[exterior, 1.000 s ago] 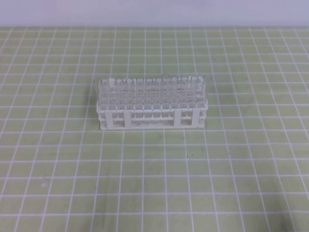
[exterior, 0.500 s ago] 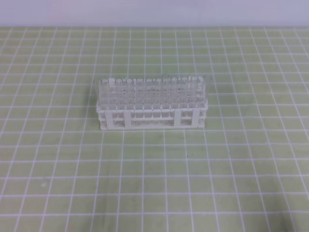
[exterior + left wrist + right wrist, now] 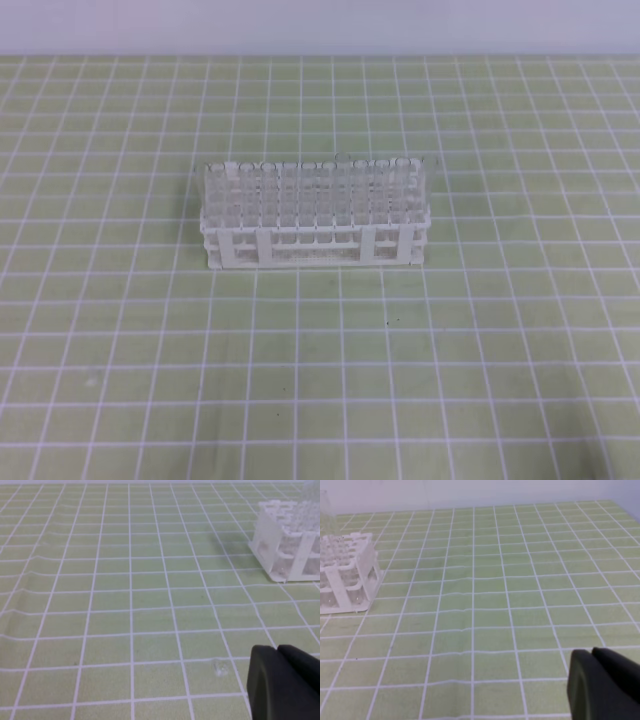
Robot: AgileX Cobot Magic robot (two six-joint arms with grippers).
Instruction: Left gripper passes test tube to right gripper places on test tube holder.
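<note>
The white test tube holder point(image 3: 316, 246) stands in the middle of the green grid mat, with several clear test tubes point(image 3: 300, 196) upright in its holes. Neither arm shows in the exterior high view. In the left wrist view the left gripper point(image 3: 276, 650) is at the bottom right, its black fingers pressed together with nothing between them, and the holder point(image 3: 272, 537) sits far off at the upper right. In the right wrist view the right gripper point(image 3: 592, 652) is likewise shut and empty, with the holder point(image 3: 350, 572) at the far left. One tube point(image 3: 326, 510) rises above that holder's far corner.
A green mat with a white grid point(image 3: 320, 380) covers the whole table. A pale wall point(image 3: 320, 25) runs along its far edge. Nothing else stands on the mat around the holder.
</note>
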